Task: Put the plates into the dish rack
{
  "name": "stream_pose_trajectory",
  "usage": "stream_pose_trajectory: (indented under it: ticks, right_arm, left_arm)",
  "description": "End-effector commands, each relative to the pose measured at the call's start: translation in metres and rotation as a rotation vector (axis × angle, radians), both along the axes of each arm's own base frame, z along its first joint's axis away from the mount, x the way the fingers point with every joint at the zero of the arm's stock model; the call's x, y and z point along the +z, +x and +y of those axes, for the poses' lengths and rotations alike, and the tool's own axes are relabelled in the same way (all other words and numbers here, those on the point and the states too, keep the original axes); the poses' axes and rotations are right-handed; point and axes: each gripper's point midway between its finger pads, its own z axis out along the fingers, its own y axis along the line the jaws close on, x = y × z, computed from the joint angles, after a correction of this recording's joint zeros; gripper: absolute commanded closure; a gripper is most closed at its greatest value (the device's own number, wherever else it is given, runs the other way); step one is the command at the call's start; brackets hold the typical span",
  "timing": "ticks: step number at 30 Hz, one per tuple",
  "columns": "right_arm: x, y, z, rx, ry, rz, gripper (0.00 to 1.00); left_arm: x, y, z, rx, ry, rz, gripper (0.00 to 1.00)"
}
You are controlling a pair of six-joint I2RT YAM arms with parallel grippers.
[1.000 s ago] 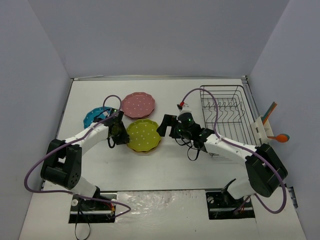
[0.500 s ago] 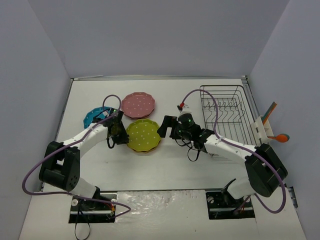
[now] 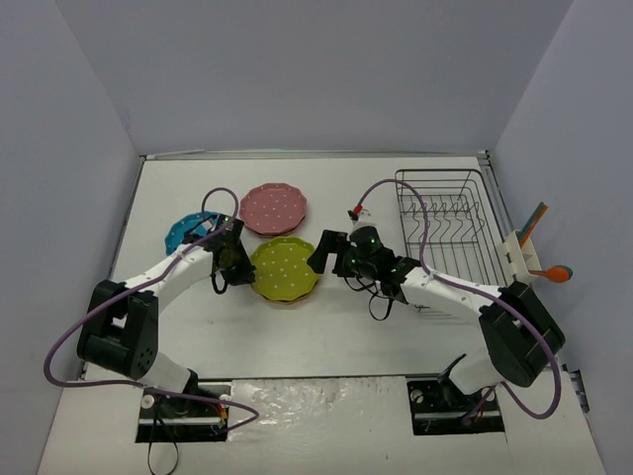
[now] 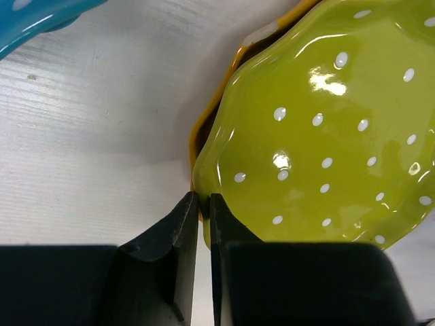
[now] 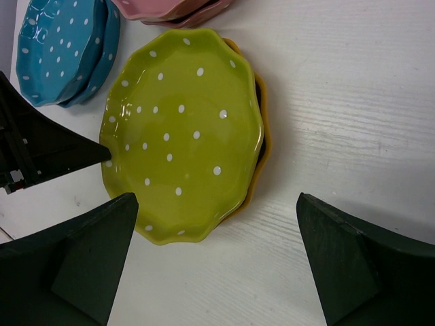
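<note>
Between the tips of my left gripper [image 4: 202,202] I pinch the rim of the yellow-green plate [image 4: 326,136]; my right gripper [image 5: 214,204] stands spread wide beside it.

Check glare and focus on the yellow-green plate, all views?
Left wrist: white glare patches on the glossy round yellow-green polka-dot plate, dots readable. Right wrist: same plate evenly lit, sharp; right end effector a featureless dark silhouette. Top external: flat light, faint shadows.
</note>
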Motion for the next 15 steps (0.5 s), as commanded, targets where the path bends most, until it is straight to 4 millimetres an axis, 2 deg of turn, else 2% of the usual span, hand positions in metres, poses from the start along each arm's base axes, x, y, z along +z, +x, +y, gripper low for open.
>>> stream_pose_trajectory:
  ticks: [1,5,10,12,15]
  right_arm:
    - [0.01,0.004,0.018,0.007,0.089,-0.023,0.0]
    - [0.011,0.004,0.023,-0.007,0.135,-0.005,0.0]
    - [0.015,0.007,0.029,-0.046,0.198,0.021,0.0]
    - [0.013,0.009,0.031,-0.059,0.211,0.038,0.0]
    - [0.011,0.008,0.035,-0.064,0.238,0.063,0.0]
  left_arm:
    - [0.023,0.011,-0.01,-0.014,-0.044,-0.06,1.0]
    - [0.035,0.012,-0.012,0.016,-0.076,-0.091,1.0]
    - [0.063,0.018,-0.016,0.047,-0.13,-0.163,1.0]
    - [0.08,0.021,-0.02,0.059,-0.169,-0.195,1.0]
    - [0.091,0.024,-0.022,0.077,-0.192,-0.221,1.0]
